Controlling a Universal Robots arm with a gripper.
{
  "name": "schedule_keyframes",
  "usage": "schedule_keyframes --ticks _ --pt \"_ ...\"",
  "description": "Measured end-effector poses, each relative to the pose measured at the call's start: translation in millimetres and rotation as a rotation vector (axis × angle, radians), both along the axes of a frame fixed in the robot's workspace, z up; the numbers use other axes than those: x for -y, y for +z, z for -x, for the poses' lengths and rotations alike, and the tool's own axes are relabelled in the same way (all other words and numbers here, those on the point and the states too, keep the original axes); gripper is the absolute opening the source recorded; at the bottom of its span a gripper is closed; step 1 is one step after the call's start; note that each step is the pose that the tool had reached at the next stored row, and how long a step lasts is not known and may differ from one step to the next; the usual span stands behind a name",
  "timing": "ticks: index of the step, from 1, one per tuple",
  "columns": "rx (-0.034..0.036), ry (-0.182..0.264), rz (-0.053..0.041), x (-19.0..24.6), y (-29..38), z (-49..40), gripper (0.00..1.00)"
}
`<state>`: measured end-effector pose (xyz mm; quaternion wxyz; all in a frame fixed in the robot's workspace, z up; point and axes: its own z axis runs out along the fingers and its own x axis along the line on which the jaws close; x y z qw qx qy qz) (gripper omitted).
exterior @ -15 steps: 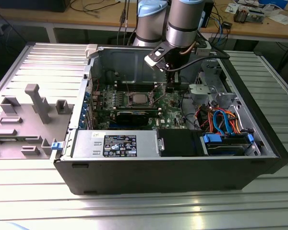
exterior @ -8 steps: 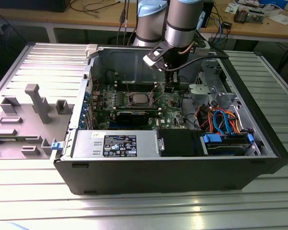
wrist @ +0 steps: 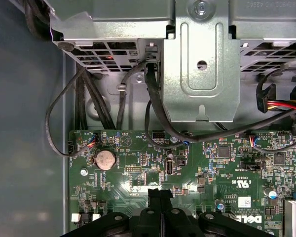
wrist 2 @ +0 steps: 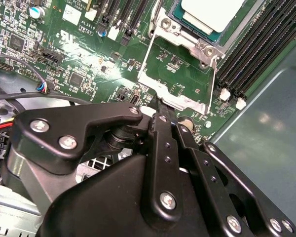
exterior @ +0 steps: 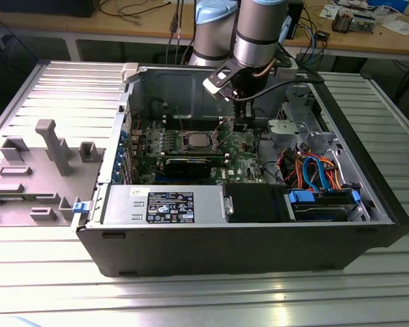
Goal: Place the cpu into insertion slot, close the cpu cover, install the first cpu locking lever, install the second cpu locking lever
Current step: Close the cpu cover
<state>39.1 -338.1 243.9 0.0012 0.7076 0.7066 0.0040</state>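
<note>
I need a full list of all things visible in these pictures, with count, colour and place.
computer case: one, black, on the metal table
circuit board: one, green, inside the case
cpu: one, silver top, seated in the insertion slot
cpu cover: one, silver frame, open beside the slot
memory slots: several, black, beside the slot
coin battery: one, silver, on the board
power supply: one, silver, in the case
fixture: one, grey, on the table at the exterior view's left
arm: one, silver and blue, over the case
gripper: one, black, shut, tip at the cover's free edge

cpu (wrist 2: 212, 10) seated in insertion slot (wrist 2: 187, 42) (cpu cover (wrist 2: 172, 94) open).
</note>
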Motion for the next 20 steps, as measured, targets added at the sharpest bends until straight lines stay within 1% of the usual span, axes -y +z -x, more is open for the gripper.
schedule_keyframes --ticks 4,6,9,11,20 --pt "0.0 0.0 -0.0001 0.0 1.1 0.8 0.11" --pt "0.0001 0.0 -0.002 -0.1 1.6 2.1 0.11" --pt "0.0 0.0 -0.0052 0.0 2.0 8.9 0.11" --pt "0.0 0.0 -0.0052 0.0 2.1 11.8 0.11" --pt "0.0 0.0 -0.0053 0.0 2.0 14.6 0.11"
